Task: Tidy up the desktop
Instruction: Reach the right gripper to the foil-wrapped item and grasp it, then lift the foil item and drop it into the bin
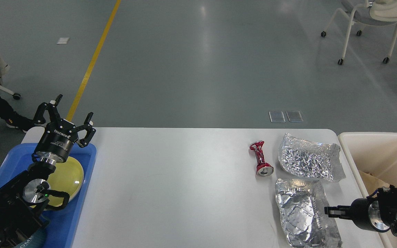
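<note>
The white-grey desktop (184, 186) carries a crushed red can (261, 158) right of centre. Right of the can lies a crumpled silver foil bag (307, 158). A second silver foil sheet (300, 215) lies flat near the front right edge. My right gripper (331, 211) points left, low over that sheet's right edge. Its fingers are seen side-on and cannot be told apart. My left gripper (70, 109) is raised over the blue tray (83, 193) at the left, open and empty.
A yellow plate (68, 177) lies in the blue tray under my left arm. A cream bin (377, 151) with brown paper inside stands off the desk's right end. A wheeled chair (370, 20) is on the floor far right.
</note>
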{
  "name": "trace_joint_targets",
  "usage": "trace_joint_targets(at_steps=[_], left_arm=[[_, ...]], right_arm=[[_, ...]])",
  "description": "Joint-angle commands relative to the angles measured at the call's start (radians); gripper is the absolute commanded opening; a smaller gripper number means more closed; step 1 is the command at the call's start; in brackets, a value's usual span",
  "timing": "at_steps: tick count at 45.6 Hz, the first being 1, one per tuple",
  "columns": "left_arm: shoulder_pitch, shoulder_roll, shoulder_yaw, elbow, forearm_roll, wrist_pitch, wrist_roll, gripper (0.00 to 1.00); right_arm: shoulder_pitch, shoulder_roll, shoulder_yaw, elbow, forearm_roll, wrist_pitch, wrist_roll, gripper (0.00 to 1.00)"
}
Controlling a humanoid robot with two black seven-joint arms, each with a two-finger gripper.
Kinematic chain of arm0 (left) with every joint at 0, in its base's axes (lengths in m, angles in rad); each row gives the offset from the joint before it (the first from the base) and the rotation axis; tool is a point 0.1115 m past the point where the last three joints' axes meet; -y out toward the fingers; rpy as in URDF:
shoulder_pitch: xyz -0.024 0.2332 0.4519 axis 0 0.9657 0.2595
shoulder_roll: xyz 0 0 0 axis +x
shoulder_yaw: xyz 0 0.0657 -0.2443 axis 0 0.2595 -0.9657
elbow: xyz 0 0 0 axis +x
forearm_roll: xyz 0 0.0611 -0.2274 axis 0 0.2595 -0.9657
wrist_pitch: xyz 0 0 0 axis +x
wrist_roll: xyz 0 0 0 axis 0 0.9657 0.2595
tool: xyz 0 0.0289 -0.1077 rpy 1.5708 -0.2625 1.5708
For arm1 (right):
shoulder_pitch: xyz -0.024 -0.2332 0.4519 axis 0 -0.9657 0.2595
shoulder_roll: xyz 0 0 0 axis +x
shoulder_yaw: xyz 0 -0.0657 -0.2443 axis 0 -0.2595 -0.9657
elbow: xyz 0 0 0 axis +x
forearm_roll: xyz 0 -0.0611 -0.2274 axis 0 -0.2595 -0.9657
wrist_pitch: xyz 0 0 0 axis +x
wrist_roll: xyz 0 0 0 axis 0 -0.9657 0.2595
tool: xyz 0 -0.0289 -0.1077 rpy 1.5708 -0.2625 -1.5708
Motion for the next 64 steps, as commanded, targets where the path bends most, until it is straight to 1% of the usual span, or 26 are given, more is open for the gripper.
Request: trace_joint_targets(at_steps=[1, 3, 5, 7, 9, 10, 12, 14, 17, 19, 20, 21, 22, 27, 30, 32, 35, 37, 38, 43, 48, 53, 56, 61, 64], left_arm=[[0.0, 0.0, 0.0, 0.0, 0.0, 0.0, 0.001, 1.0], [0.0, 0.0, 0.0, 0.0, 0.0, 0.0, 0.001, 1.0], [0.0, 0.0, 0.0, 0.0, 0.0, 0.0, 0.001, 1.0], [0.0, 0.0, 0.0, 0.0, 0.0, 0.0, 0.001, 1.0], [0.0, 0.003, 0.0, 0.0, 0.0, 0.0, 0.001, 1.0], [0.0, 0.003, 0.0, 0.0, 0.0, 0.0, 0.001, 1.0], [0.0, 0.003, 0.0, 0.0, 0.0, 0.0, 0.001, 1.0], [0.0, 0.0, 0.0, 0.0, 0.0, 0.0, 0.001, 1.0], [0.0, 0.003, 0.0, 0.0, 0.0, 0.0, 0.001, 1.0], [0.0, 0.0, 0.0, 0.0, 0.0, 0.0, 0.001, 1.0], [0.0, 0.0, 0.0, 0.0, 0.0, 0.0, 0.001, 1.0], [0.0, 0.0, 0.0, 0.0, 0.0, 0.0, 0.001, 1.0], [0.0, 0.0, -0.002, 0.0, 0.0, 0.0, 0.001, 1.0], [0.0, 0.003, -0.002, 0.0, 0.0, 0.0, 0.001, 1.0], [0.0, 0.0, -0.002, 0.0, 0.0, 0.0, 0.001, 1.0], [0.0, 0.0, 0.0, 0.0, 0.0, 0.0, 0.001, 1.0], [0.0, 0.003, 0.0, 0.0, 0.0, 0.0, 0.001, 1.0], [0.0, 0.003, 0.0, 0.0, 0.0, 0.0, 0.001, 1.0], [0.0, 0.003, 0.0, 0.0, 0.0, 0.0, 0.001, 1.0], [0.0, 0.0, 0.0, 0.0, 0.0, 0.0, 0.001, 1.0], [0.0, 0.0, 0.0, 0.0, 0.0, 0.0, 0.001, 1.0], [0.0, 0.0, 0.0, 0.0, 0.0, 0.0, 0.001, 1.0], [0.0, 0.0, 0.0, 0.0, 0.0, 0.0, 0.001, 1.0], [0.0, 0.003, 0.0, 0.0, 0.0, 0.0, -0.001, 1.0], [0.0, 0.0, 0.0, 0.0, 0.0, 0.0, -0.001, 1.0]], right_arm=[[0.075, -0.06, -0.015, 0.071, 0.001, 0.013, 0.004, 0.0], [0.165, -0.109, -0.038, 0.137, 0.0, 0.032, 0.012, 0.0], [0.284, -0.163, -0.08, 0.213, -0.002, 0.078, 0.021, 0.0], [0.435, -0.207, -0.13, 0.288, -0.005, 0.156, 0.03, 0.0], [0.609, -0.246, -0.182, 0.344, -0.012, 0.26, 0.039, 0.0], [0.694, -0.267, -0.206, 0.365, -0.02, 0.32, 0.046, 0.0], [0.861, -0.31, -0.243, 0.378, -0.043, 0.479, 0.053, 0.0], [1.019, -0.347, -0.254, 0.369, -0.054, 0.677, 0.055, 0.0], [1.237, -0.385, -0.249, 0.307, -0.061, 0.983, 0.053, 0.0], [1.337, -0.39, -0.243, 0.255, -0.065, 1.146, 0.052, 0.0], [1.377, -0.393, -0.236, 0.231, -0.068, 1.2, 0.052, 0.0], [1.405, -0.395, -0.226, 0.209, -0.071, 1.228, 0.052, 0.0], [1.421, -0.395, -0.22, 0.192, -0.075, 1.234, 0.052, 0.0], [1.422, -0.395, -0.214, 0.079, -0.175, 1.228, 0.049, 0.0], [1.385, -0.408, -0.216, 0.021, -0.242, 1.218, 0.049, 0.0], [1.33, -0.431, -0.21, -0.021, -0.278, 1.189, 0.047, 0.0], [1.229, -0.45, -0.206, -0.09, -0.305, 1.11, 0.049, 0.0], [1.135, -0.453, -0.206, -0.143, -0.313, 1.038, 0.049, 0.0], [1.045, -0.451, -0.206, -0.186, -0.313, 0.977, 0.049, 0.0], [0.727, -0.444, -0.205, -0.358, -0.302, 0.739, 0.049, 0.0], [0.399, -0.418, -0.165, -0.532, -0.257, 0.563, 0.047, 0.0], [0.056, -0.355, -0.087, -0.67, -0.122, 0.469, 0.044, 0.0], [-0.139, -0.312, -0.049, -0.792, -0.033, 0.432, 0.044, 0.0], [-0.403, -0.214, -0.022, -0.99, 0.092, 0.397, 0.044, 0.0], [-0.502, -0.174, -0.019, -1.082, 0.171, 0.366, 0.041, 0.0]])
